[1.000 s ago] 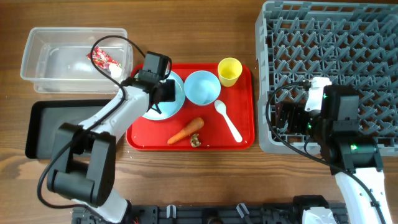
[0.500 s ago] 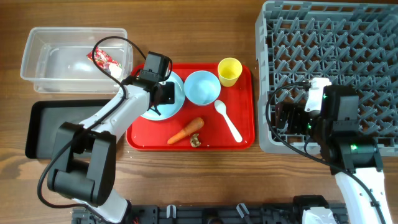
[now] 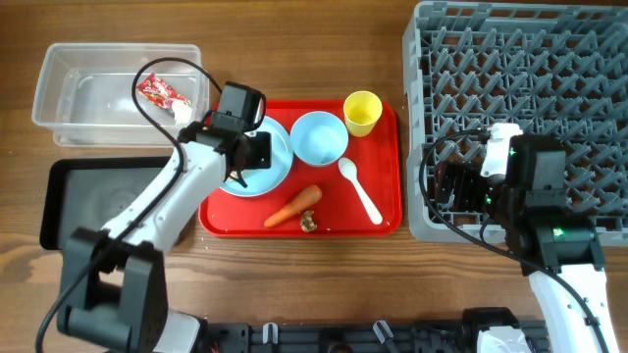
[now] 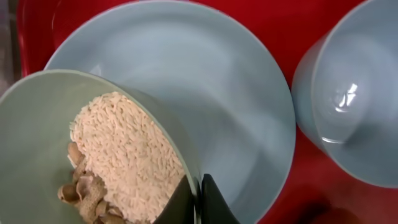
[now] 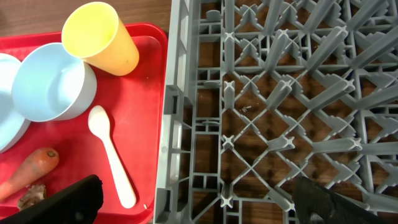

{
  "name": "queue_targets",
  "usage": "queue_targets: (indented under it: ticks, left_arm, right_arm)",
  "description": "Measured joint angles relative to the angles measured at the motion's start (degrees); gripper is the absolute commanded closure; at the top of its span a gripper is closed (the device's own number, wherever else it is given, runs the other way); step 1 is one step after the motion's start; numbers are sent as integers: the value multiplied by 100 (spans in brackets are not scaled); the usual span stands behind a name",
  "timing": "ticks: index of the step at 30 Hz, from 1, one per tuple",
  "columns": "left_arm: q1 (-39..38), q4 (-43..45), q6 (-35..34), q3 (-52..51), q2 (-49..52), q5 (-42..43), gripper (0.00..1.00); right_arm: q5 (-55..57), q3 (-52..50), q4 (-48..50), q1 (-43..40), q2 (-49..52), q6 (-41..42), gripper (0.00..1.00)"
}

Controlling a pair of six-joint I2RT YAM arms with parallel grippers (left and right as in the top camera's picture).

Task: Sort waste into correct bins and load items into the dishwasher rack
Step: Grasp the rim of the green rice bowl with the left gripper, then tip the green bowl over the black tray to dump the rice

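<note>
Your left end effector point(image 4: 199, 200) is clenched on the rim of the rice bowl point(image 4: 31, 130), with the rim pinched between its two fingers. That bowl holds white rice point(image 4: 124, 155) and beige scraps point(image 4: 81, 190). It is over the plate point(image 4: 211, 81) on the red tray point(image 3: 339, 214), lifted off the plate.

The empty bowl point(image 3: 319, 137) stands just beside the plate, and the cup point(image 3: 362, 112) stands beside that. The spoon point(image 3: 360, 191), the carrot point(image 3: 292, 207) and a brown bit point(image 3: 308, 224) beside the carrot's thick end lie on the red tray.

The wrapper point(image 3: 162, 93) lies in the tub point(image 3: 69, 98), and the black tray point(image 3: 78, 196) sits next to the tub on the desk point(image 3: 294, 59).

Your right end effector point(image 5: 199, 205) is released, fingers wide apart, above the rack point(image 3: 520, 59) at its corner nearest the red tray.
</note>
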Motion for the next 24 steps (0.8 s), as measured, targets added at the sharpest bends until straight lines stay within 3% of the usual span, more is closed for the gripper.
queue_targets:
  ticks: [14,19,24]
  left_arm:
    - [190,-1075,-446,-39,-1141,48,96]
    - [1130,-1263,-787,-39,-1814,328,96]
    - [2321,-1368,-841,-39,-1858,1130,96]
  right_arm:
    - [0,0,0,2,0,0,0]
    - [0,0,0,0,0,0,0]
    - [0,0,0,0,0,0,0]
